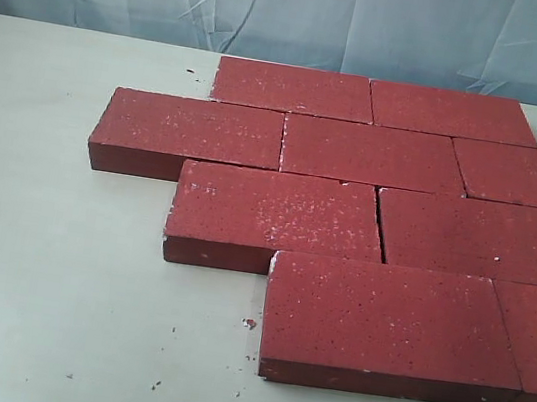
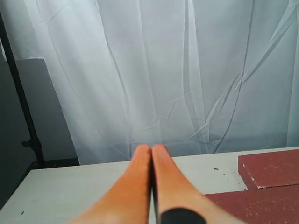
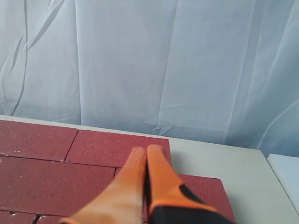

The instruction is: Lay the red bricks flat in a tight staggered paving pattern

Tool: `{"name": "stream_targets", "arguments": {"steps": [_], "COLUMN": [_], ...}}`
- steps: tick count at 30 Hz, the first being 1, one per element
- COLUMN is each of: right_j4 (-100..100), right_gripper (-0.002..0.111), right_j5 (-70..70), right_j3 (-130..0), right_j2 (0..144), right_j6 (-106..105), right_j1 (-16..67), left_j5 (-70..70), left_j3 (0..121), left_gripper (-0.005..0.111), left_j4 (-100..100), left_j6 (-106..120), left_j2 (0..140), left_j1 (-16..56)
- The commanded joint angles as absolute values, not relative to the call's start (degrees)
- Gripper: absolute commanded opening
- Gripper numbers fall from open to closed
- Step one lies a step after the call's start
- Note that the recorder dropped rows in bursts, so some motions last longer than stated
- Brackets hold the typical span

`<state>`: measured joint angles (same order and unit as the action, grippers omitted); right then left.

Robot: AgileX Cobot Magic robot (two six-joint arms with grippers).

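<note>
Bricks [image 1: 366,226], dark red, lie flat on the table [image 1: 35,277] in 4 rows, sides touching, each row shifted from the next. Tiny crumbs [image 1: 249,324] sit on the table by the front row. L gripper [image 2: 151,149]: orange fingers pressed together, holding nothing, above the table. R gripper [image 3: 146,151]: same, empty, above the bricks.

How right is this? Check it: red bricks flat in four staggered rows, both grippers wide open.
Wrong on the grippers: the wrist views show the left gripper and right gripper shut, tips together. The red bricks do lie flat in four staggered rows.
</note>
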<state>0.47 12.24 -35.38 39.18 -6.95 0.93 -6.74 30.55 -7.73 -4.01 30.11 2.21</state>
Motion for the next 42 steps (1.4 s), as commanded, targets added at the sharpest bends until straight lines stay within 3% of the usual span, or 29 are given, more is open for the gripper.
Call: {"name": "stream_targets", "arguments": {"steps": [1,23,42], "right_j4": [0.77,0.77,1.01], "right_gripper": [-0.001,-0.001,-0.001], "right_j5": [11.43,11.43,11.43], "right_j3": [-35.10,-35.10,-35.10], "right_j2": [38.53,38.53,38.54], "right_j6": [-6.77,-6.77,-6.77], "right_j1": [0.62,0.62,0.62], "left_j5": [-6.91,-6.79,-7.26], "left_j3": [30.28,29.42,5.76], "left_gripper": [0.000,0.000,0.000], "left_j4": [-7.36,-8.14,-4.54], "left_j6": [-4.30,-4.00,-0.69], "left_j2": [28.16,26.54,3.04], "left_j1": [2.50,2.50,-0.52]}}
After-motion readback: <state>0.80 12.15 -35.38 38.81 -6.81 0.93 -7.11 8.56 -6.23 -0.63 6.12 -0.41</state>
